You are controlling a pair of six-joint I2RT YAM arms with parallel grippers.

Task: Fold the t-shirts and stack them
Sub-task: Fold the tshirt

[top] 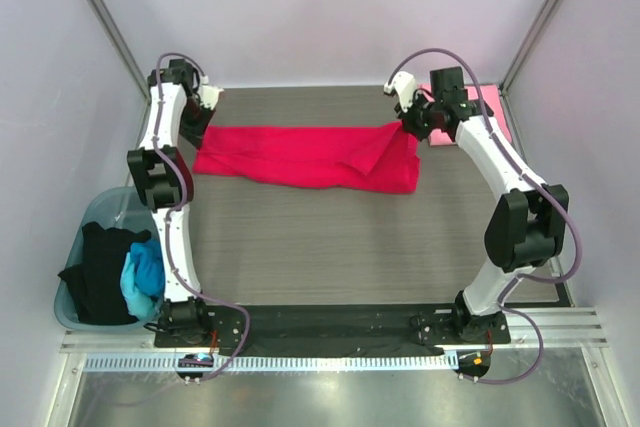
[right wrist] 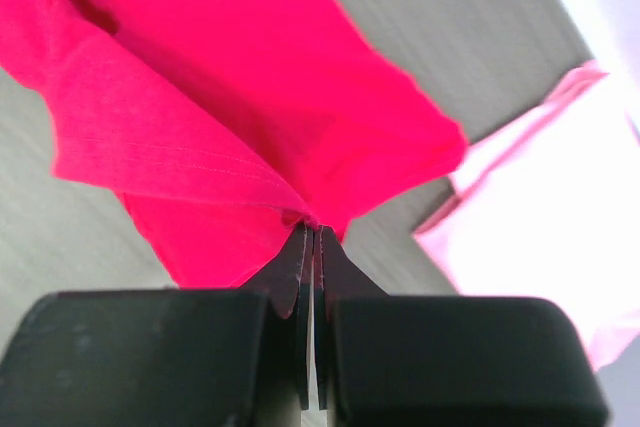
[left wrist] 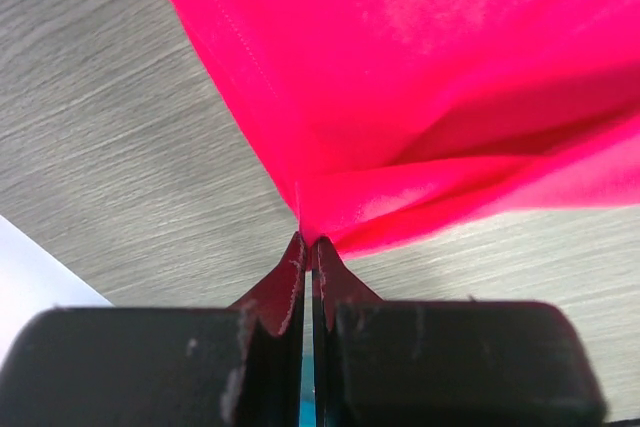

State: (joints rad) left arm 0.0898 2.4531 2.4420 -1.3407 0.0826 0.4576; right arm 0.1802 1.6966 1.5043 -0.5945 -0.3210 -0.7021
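Top view: a crimson red t-shirt [top: 300, 155] lies across the far part of the wood-grain table [top: 330, 247]. It is stretched into a long band btwn the two arms, w/ a loose flap doubled over near its right end. The cloth looks thin, light & very soft. It creases wherever it isn't pulled taut, so it prob. won't keep a fold unless laid flat. It is not fragile. Best holds are likely corners & hems, one per arm.

The left gripper [left wrist: 308, 242] has its jaws closed tight on a gathered point of red cloth at the shirt's left end, just above the table. The right gripper [right wrist: 313, 229] is likewise pinched on a bunched edge at the right end.

A light pink t-shirt [right wrist: 540, 237] lies folded flat just beyond, at the far right corner. Left of the table, a pale blue basket [top: 85, 217] holds a black t-shirt [top: 100, 267] & a bright blue t-shirt [top: 143, 277].
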